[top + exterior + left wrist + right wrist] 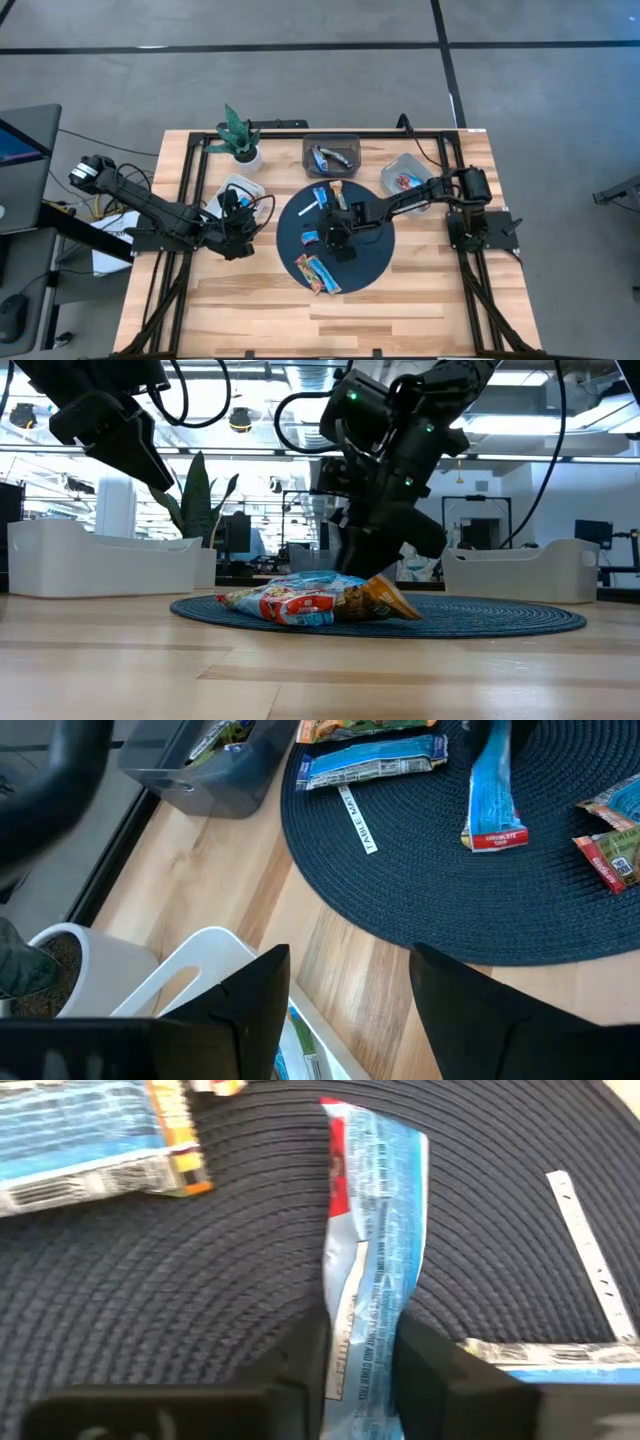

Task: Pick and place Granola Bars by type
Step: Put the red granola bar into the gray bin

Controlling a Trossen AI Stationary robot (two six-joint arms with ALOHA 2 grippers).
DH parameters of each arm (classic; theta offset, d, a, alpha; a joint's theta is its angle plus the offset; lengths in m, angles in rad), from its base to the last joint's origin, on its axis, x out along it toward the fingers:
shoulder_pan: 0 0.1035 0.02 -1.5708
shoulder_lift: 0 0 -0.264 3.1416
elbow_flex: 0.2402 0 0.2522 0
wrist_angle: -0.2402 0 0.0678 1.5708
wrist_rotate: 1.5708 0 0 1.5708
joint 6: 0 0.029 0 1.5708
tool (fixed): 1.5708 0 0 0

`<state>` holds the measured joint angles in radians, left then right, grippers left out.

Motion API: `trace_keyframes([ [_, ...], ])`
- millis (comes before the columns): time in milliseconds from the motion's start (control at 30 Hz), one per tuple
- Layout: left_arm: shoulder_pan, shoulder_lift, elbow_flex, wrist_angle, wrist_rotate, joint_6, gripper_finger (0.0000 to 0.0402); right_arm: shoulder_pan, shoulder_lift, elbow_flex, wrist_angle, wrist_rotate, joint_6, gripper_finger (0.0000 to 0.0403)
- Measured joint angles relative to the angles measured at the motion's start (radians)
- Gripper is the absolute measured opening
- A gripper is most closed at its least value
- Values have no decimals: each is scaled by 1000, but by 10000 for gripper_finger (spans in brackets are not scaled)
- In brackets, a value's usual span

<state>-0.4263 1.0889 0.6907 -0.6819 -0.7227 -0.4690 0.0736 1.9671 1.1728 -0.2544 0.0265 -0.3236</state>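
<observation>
Right pincer [362,1370]: over the round dark woven mat [385,262], fingers closed on one end of a bright blue wrapped granola bar [372,1250], which lies flat on the mat. Left pincer [348,1005]: fingers half open, empty, above the white plastic bin [236,187] at the mat's left on the wooden surface [250,300]. Multicoloured wrapped bars [318,273]: two, at the mat's near edge. Blue-and-white bar [372,761]: at the mat's far side, beside a thin white stick [357,818]. Dark grey bin [331,141]: behind the mat, holding bars.
</observation>
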Motion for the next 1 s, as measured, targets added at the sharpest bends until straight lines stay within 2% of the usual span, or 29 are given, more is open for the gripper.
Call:
trace_keyframes([
  [167, 0, 0, 0, 0, 0, 0, 201, 14, -2, 0, -8, 1, 0, 29],
  [333, 0, 0, 0, 0, 0, 0, 201, 26, -40, 0, -35, 2, 10, 32],
  [567, 0, 0, 0, -1, 0, -4, 201, 66, -168, 0, -111, 21, 22, 22],
  [733, 0, -1, -4, 3, 0, -10, 201, 100, -280, 1, -272, 195, 120, 24],
  [867, 0, -1, -19, 4, 0, -19, 201, 110, -365, 0, -460, 350, 269, 31],
  [1000, 0, -1, -26, 2, 0, -29, 201, 105, -442, 0, -663, 442, 467, 22],
])
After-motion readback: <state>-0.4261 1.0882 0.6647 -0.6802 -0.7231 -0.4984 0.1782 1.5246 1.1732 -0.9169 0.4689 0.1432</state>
